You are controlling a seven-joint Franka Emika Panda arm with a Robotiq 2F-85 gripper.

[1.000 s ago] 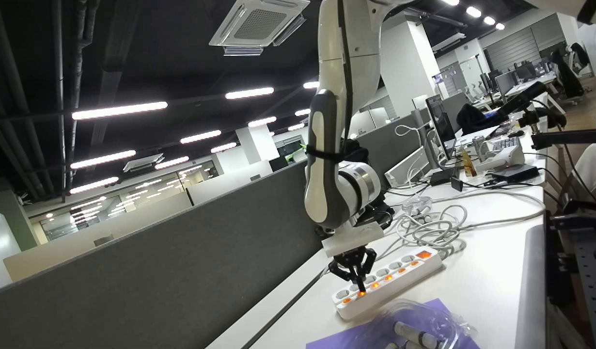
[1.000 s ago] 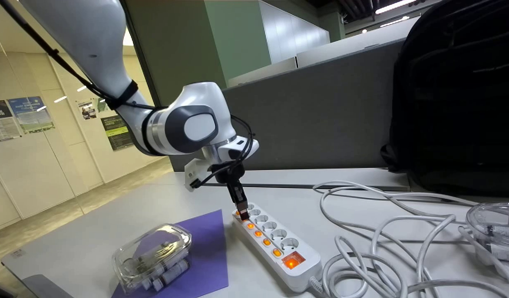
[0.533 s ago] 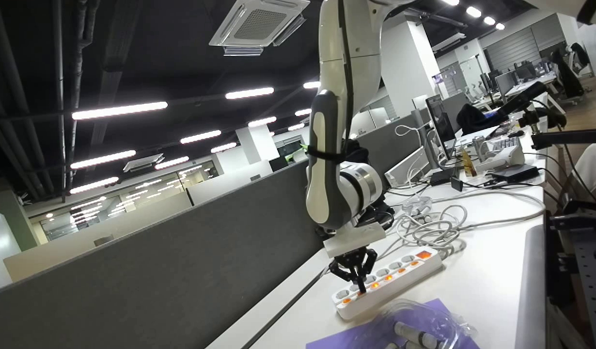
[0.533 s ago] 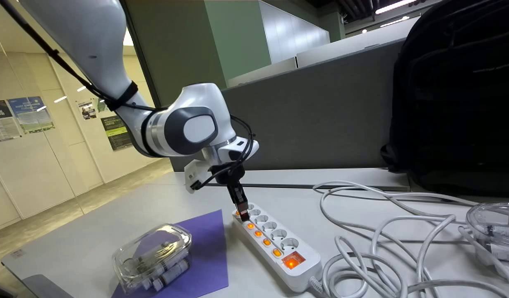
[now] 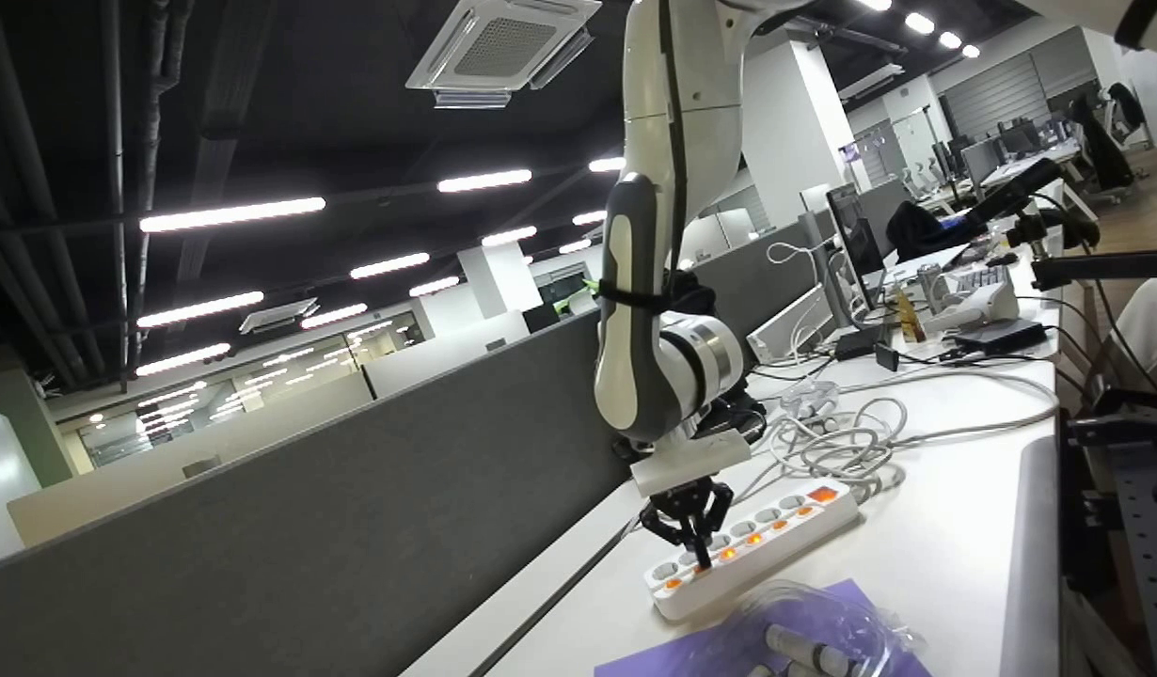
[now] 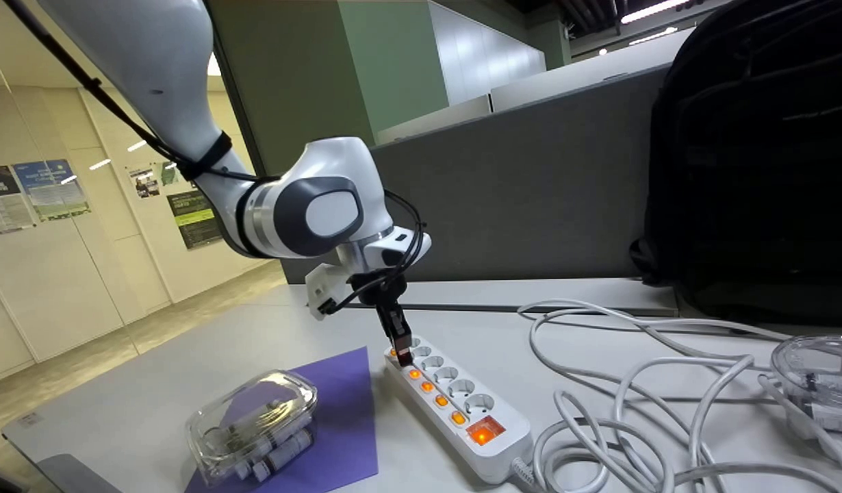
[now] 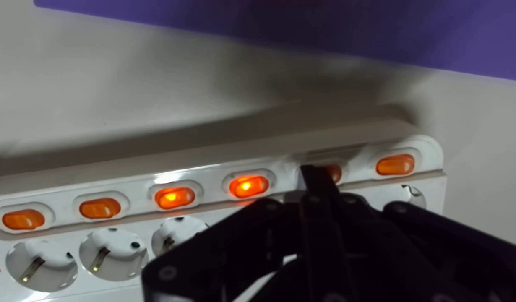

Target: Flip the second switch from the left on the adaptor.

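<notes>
Grey partition panelling (image 6: 524, 192) borders a white surface (image 6: 209, 349) in both exterior views. From ten o'clock in an exterior view the robot arm (image 6: 311, 205) slants down toward the centre; a black bag (image 6: 749, 157) fills the side from two to three. Purple paper (image 6: 349, 411) lies at seven o'clock, a white cable tangle (image 6: 743, 467) at four. Between them, towards half past five, the adaptor (image 6: 456, 408) sits on the surface, its cord (image 6: 524, 471) leaving on the tangle's side. Set on the paper is a clear box (image 6: 253, 424). Down at six o'clock, the gripper (image 6: 404, 359) points at the adaptor's far end, closed right up and holding nothing. In the wrist view its tip partly hides the second switch (image 7: 334, 173) from the right; whether the two touch, I cannot tell. Towards nine o'clock, the next two switches (image 7: 248, 186) glow brightest.
</notes>
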